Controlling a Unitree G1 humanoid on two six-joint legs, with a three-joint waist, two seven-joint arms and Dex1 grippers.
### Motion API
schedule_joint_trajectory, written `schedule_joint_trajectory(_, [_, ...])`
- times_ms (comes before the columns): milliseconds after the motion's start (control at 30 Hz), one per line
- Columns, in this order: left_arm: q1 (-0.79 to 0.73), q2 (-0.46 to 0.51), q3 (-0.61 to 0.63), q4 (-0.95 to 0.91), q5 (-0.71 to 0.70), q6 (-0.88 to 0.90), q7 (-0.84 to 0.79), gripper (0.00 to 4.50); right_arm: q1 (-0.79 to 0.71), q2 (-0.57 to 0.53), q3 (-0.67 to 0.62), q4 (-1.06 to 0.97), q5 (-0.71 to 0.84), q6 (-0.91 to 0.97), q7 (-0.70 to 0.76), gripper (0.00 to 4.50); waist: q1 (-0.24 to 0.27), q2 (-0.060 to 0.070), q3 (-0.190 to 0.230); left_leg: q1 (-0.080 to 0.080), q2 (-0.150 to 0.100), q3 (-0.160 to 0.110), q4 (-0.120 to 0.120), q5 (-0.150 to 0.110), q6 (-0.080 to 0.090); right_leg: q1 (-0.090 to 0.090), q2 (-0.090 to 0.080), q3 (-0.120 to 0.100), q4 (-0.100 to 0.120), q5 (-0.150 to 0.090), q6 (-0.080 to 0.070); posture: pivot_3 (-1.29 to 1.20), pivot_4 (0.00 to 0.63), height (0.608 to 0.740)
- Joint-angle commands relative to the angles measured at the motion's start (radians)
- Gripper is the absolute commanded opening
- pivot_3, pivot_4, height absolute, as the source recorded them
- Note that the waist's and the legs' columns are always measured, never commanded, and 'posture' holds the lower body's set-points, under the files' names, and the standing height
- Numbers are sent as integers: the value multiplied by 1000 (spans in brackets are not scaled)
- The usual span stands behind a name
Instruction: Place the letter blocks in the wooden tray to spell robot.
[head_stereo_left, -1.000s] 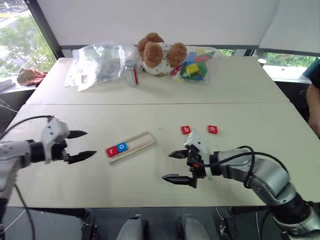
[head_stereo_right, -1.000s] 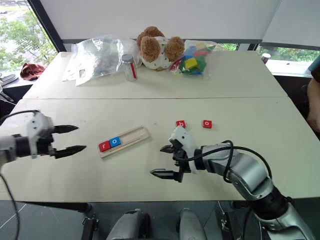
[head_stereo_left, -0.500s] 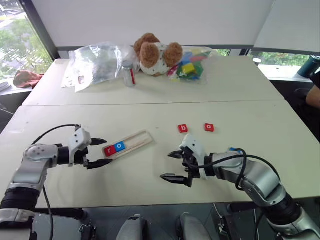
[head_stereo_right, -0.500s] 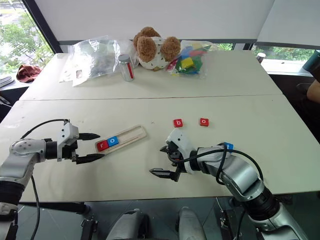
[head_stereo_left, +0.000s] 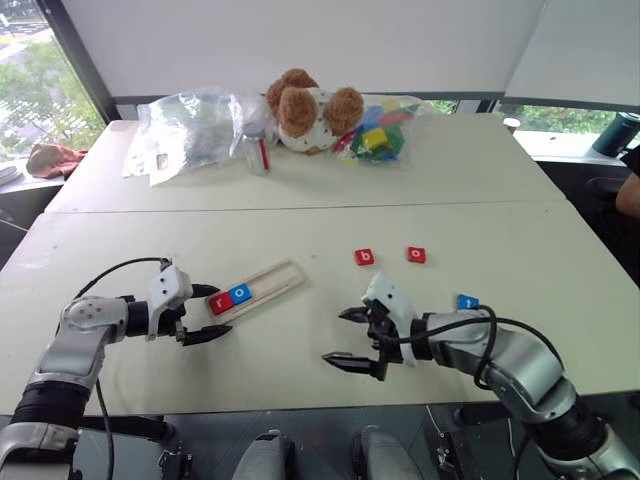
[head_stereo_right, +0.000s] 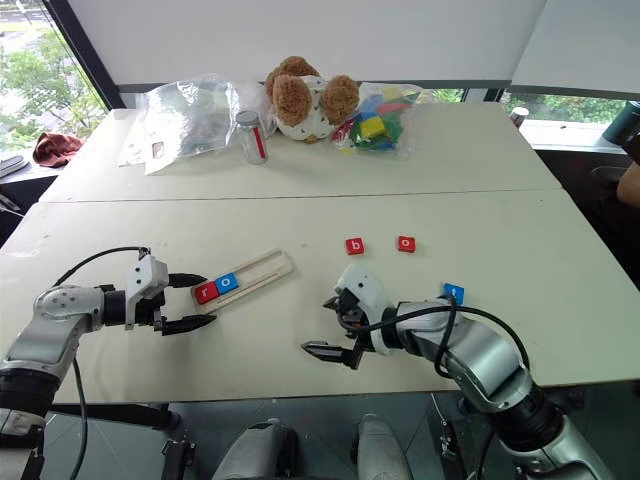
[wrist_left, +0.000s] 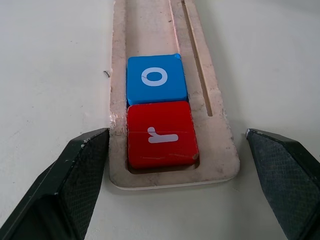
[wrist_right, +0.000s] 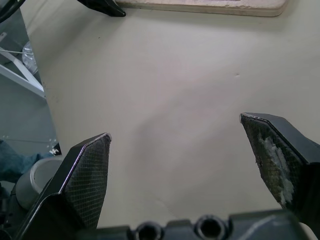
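Wooden tray: a long, narrow strip of pale wood (head_stereo_left: 255, 290) with a shallow groove, lying at a slant on the near cream table (head_stereo_left: 300, 380), its lower end toward the robot's left.
Tiles in the tray: a small flat red square tile with a white "r" (wrist_left: 161, 133) sits at the tray's near end; a blue square tile with a white "o" (wrist_left: 155, 78) touches it on the inner side. The rest of the groove is bare wood.
Loose tiles: a red tile with a white "b" (head_stereo_left: 365, 257) and a red tile with a white "o" (head_stereo_left: 416, 255) lie side by side, a little apart, on the table to the right of the tray. A blue tile with a white "t" (head_stereo_left: 467, 302) lies nearer the edge, just beside the right forearm.
Left gripper: the black two-fingered left gripper (head_stereo_left: 207, 314) is at the tray's near end, pointing along the tray. Its jaws are spread wide, one fingertip on each side of that end, and in the wrist view neither touches the wood. It grips nothing.
Right gripper: the black two-fingered right gripper (head_stereo_left: 347, 336) hovers over bare table between the tray and the loose tiles, pointing toward the robot's left. Its jaws gape wide with nothing between them.
Far table: a brown teddy bear (head_stereo_left: 305, 105), crumpled clear plastic bags (head_stereo_left: 195, 130), a small clear jar (head_stereo_left: 257, 150) and a bag of coloured toy blocks (head_stereo_left: 378, 133).
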Motion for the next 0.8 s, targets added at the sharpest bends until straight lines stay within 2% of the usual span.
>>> schedule_joint_trajectory(33, [15, -10, -8, 14, 17, -7, 9, 3935, -2, 0, -27, -40, -2, -4, -5, 4500, 0, 0, 0, 0, 0, 0, 0, 0, 0, 0, 0, 0, 0, 0, 0, 0, 150, 740])
schedule_joint_trajectory(100, [16, -16, -11, 15, 21, -7, 14, 3156, -1, 2, -29, -37, -3, -4, -8, 4500, 1, 0, 0, 1, 0, 0, 0, 0, 0, 1, 0, 0, 0, 0, 0, 0, 150, 740])
schedule_joint_trajectory(133, [18, -16, -11, 10, 19, -3, 14, 3092, 2, 2, -33, -39, -3, -3, -11, 4500, 1, 0, 0, 1, 0, 0, 0, 0, 0, 1, 0, 0, 0, 0, 0, 0, 150, 740])
schedule_joint_trajectory(367, [-31, -31, -24, -70, -22, 67, -11, 3094, 71, 1, -108, -51, -3, 11, -68, 4500, 5, 0, 0, 2, 0, 0, 0, 0, 0, 3, 0, 0, 0, 0, 0, 0, 150, 740])
schedule_joint_trajectory(500, [-94, -45, -89, -117, -2, 75, -78, 3094, 106, 76, -246, -23, -74, -33, -244, 4500, 13, 0, 0, 2, 0, 0, 0, 0, 0, 3, 0, 0, -1, 0, 0, 0, 150, 740])
schedule_joint_trajectory(600, [-185, -79, -164, -75, 27, 77, -132, 3094, 110, 189, -402, -47, -104, -28, -414, 4500, 18, 0, 0, 2, 0, 0, 0, 0, 0, 3, 0, 1, 0, 0, 0, 0, 150, 740])
schedule_joint_trajectory(800, [-322, -187, -253, 77, 85, -1, -176, 3094, 127, 231, -467, -146, -117, 56, -502, 4500, 16, 0, 0, 2, -1, 1, 0, 0, 0, 2, 3, 0, 0, 0, 0, 0, 150, 740])
